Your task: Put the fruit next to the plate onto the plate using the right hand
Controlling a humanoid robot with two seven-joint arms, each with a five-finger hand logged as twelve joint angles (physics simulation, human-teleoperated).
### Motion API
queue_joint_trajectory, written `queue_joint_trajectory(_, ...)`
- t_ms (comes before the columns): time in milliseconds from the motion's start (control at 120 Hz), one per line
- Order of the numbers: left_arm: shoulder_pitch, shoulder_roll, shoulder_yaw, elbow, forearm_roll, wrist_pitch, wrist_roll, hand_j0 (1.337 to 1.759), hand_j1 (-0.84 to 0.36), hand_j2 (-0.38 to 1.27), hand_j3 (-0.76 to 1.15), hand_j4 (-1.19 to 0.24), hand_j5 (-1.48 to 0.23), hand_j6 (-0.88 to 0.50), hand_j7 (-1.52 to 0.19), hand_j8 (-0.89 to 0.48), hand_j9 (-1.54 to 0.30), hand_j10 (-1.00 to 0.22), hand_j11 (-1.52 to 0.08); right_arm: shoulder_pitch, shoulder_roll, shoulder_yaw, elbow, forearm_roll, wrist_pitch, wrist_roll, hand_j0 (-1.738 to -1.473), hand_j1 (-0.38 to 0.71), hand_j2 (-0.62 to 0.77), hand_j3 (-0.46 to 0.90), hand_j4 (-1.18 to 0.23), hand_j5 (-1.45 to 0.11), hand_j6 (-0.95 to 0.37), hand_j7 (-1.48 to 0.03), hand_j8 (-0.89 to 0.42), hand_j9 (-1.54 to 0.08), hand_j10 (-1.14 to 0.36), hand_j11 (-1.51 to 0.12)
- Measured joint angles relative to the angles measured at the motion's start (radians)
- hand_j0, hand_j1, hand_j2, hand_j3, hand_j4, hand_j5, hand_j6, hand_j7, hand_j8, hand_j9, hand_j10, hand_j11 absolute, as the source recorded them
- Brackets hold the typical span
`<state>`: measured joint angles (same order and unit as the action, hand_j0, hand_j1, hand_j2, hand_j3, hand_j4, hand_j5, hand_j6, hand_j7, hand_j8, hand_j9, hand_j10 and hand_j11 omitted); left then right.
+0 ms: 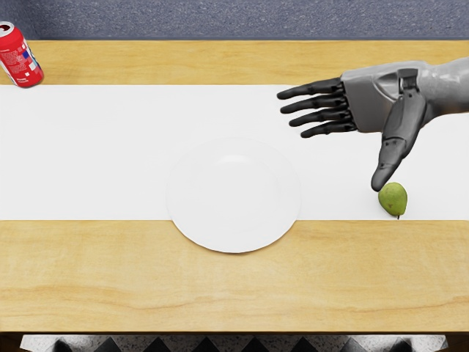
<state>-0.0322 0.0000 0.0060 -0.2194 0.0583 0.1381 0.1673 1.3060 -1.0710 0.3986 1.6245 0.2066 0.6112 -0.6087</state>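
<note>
red can (20,55) cut by left edge; right arm (440,88) runs off right edge.

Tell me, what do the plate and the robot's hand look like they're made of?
The plate looks like glazed white ceramic, smooth with a faint sheen, possibly plastic. The right hand seems grey metal or hard plastic, matte, with darker jointed fingers.

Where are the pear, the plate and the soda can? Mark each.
pear (393,198), head view, middle of its green body
plate (233,194), head view, bare centre
soda can (20,55), head view, its red side
</note>
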Motion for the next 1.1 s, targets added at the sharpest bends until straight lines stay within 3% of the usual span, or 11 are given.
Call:
queue_joint_trajectory(175, 0.000, 0.000, 0.000, 0.000, 0.000, 0.000, 0.000, 1.658, 0.35, 0.00, 0.00, 0.00, 0.00, 0.00, 0.00, 0.00, 0.00, 0.00, 0.00, 0.054, -0.031, -0.099, -0.030, -0.033, -0.037, -0.002, -1.658, -0.32, -0.01, 0.00, -0.02, -0.03, -0.02, -0.03, -0.02, -0.03, -0.02, -0.03)
queue_joint_trajectory(233, 0.000, 0.000, 0.000, 0.000, 0.000, 0.000, 0.000, 1.658, 0.35, 0.00, 0.00, 0.00, 0.00, 0.00, 0.00, 0.00, 0.00, 0.00, 0.00, 0.178, -0.024, -0.273, -0.069, -0.037, -0.142, -0.002, -1.658, -0.32, -0.01, 0.00, -0.02, -0.03, -0.02, -0.03, -0.02, -0.03, -0.02, -0.03)
queue_joint_trajectory(300, 0.000, 0.000, 0.000, 0.000, 0.000, 0.000, 0.000, 1.658, 0.35, 0.00, 0.00, 0.00, 0.00, 0.00, 0.00, 0.00, 0.00, 0.00, 0.00, 0.384, 0.040, -0.552, -0.099, -0.038, -0.268, -0.002, -1.658, -0.32, -0.01, 0.00, -0.02, -0.03, -0.02, -0.03, -0.02, -0.03, -0.02, -0.03)
queue_joint_trajectory(383, 0.000, 0.000, 0.000, 0.000, 0.000, 0.000, 0.000, 1.658, 0.35, 0.00, 0.00, 0.00, 0.00, 0.00, 0.00, 0.00, 0.00, 0.00, 0.00, 0.614, 0.134, -0.874, -0.072, -0.039, -0.526, -0.002, -1.658, -0.32, -0.01, 0.00, -0.02, -0.03, -0.02, -0.03, -0.02, -0.03, -0.02, -0.03)
queue_joint_trajectory(450, 0.000, 0.000, 0.000, 0.000, 0.000, 0.000, 0.000, 1.658, 0.35, 0.00, 0.00, 0.00, 0.00, 0.00, 0.00, 0.00, 0.00, 0.00, 0.00, 0.711, 0.201, -1.022, -0.008, -0.041, -0.735, -0.002, -1.658, -0.32, -0.01, 0.00, -0.03, -0.03, -0.03, -0.03, -0.03, -0.03, -0.03, -0.03)
queue_joint_trajectory(533, 0.000, 0.000, 0.000, 0.000, 0.000, 0.000, 0.000, 1.658, 0.35, 0.00, 0.00, 0.00, 0.00, 0.00, 0.00, 0.00, 0.00, 0.00, 0.00, 0.771, 0.296, -1.140, 0.043, -0.042, -0.962, -0.002, -1.658, -0.32, -0.01, 0.00, -0.03, -0.03, -0.03, -0.03, -0.03, -0.03, -0.03, -0.03)
queue_joint_trajectory(658, 0.000, 0.000, 0.000, 0.000, 0.000, 0.000, 0.000, 1.658, 0.35, 0.00, 0.00, 0.00, 0.00, 0.00, 0.00, 0.00, 0.00, 0.00, 0.00, 0.768, 0.365, -1.205, 0.075, -0.042, -1.143, -0.002, -1.658, -0.32, -0.01, 0.00, -0.03, -0.03, -0.03, -0.03, -0.03, -0.03, -0.03, -0.03)
queue_joint_trajectory(783, 0.000, 0.000, 0.000, 0.000, 0.000, 0.000, 0.000, 1.658, 0.35, 0.00, 0.00, 0.00, 0.00, 0.00, 0.00, 0.00, 0.00, 0.00, 0.00, 0.688, 0.471, -1.221, 0.079, -0.044, -1.198, -0.002, -1.658, -0.32, -0.01, 0.00, -0.03, -0.03, -0.03, -0.03, -0.03, -0.03, -0.03, -0.03)
queue_joint_trajectory(950, 0.000, 0.000, 0.000, 0.000, 0.000, 0.000, 0.000, 1.658, 0.35, 0.00, 0.00, 0.00, 0.00, 0.00, 0.00, 0.00, 0.00, 0.00, 0.00, 0.560, 0.569, -1.196, 0.037, -0.064, -1.217, -0.002, -1.658, -0.32, 0.00, 0.00, -0.03, -0.03, -0.03, -0.03, -0.03, -0.03, -0.03, -0.03)
queue_joint_trajectory(1100, 0.000, 0.000, 0.000, 0.000, 0.000, 0.000, 0.000, 1.658, 0.35, 0.00, 0.00, 0.00, 0.00, 0.00, 0.00, 0.00, 0.00, 0.00, 0.00, 0.504, 0.576, -1.200, -0.019, -0.112, -1.221, -0.002, -1.658, -0.32, 0.00, 0.00, -0.03, -0.03, -0.03, -0.03, -0.03, -0.03, -0.03, -0.03)
